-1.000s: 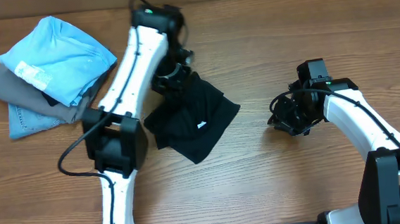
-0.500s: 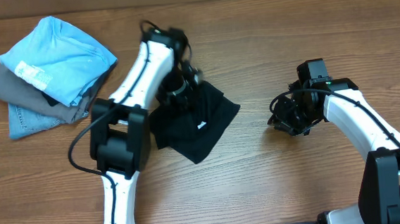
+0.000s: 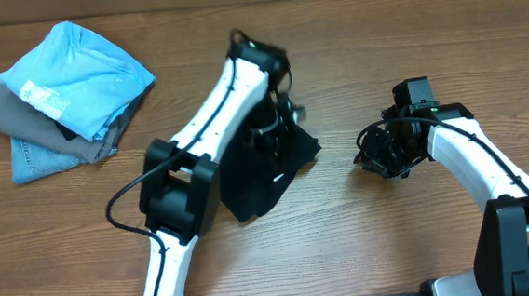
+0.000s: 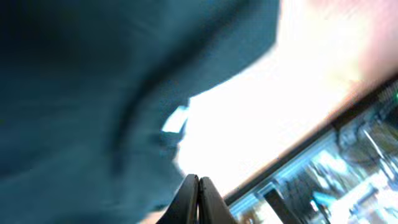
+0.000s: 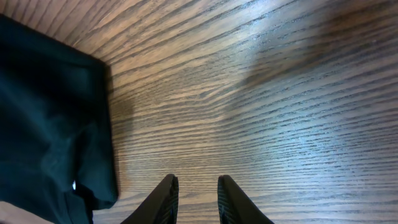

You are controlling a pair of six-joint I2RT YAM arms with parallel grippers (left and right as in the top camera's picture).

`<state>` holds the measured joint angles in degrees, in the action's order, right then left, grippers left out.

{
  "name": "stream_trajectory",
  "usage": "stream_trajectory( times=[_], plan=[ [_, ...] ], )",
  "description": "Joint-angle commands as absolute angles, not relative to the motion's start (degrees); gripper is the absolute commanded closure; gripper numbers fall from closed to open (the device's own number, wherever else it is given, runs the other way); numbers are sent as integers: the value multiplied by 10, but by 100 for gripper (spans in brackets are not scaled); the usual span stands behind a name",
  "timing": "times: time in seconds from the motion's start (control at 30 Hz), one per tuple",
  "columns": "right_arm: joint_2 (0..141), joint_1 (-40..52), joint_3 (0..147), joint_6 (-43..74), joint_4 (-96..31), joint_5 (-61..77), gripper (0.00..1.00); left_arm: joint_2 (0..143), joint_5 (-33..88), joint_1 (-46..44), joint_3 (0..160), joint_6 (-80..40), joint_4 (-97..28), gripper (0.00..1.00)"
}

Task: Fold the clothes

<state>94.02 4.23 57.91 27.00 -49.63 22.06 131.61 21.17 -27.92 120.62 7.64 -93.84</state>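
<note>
While my left gripper (image 4: 194,186) pinches the black T-shirt (image 3: 265,178), its tips are pressed together. My right gripper (image 5: 195,182) hovers slightly spread over the table (image 5: 280,93).

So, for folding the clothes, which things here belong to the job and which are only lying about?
Belongs to the job:
black T-shirt
left end effector, shut on the shirt
right end effector, open, holding nothing

Only lying about:
light blue shirt
grey garment under it
blue denim piece at the bottom of that pile
</note>
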Motion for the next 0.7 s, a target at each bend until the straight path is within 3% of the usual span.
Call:
stream_trajectory(
  times=[0.0,0.2,0.43,0.67],
  plan=[
    [936,44,581,270,-491,219,75,1301,144,-237,1258,58,-918,92],
    [936,44,581,270,-483,227,74,1302,171,-210,1223,57,-820,96],
    [936,44,581,270,-477,246,73,1302,298,-256,1095,58,-733,96],
    [936,45,581,250,-436,376,70,1301,288,-281,1079,77,-790,96]
  ],
)
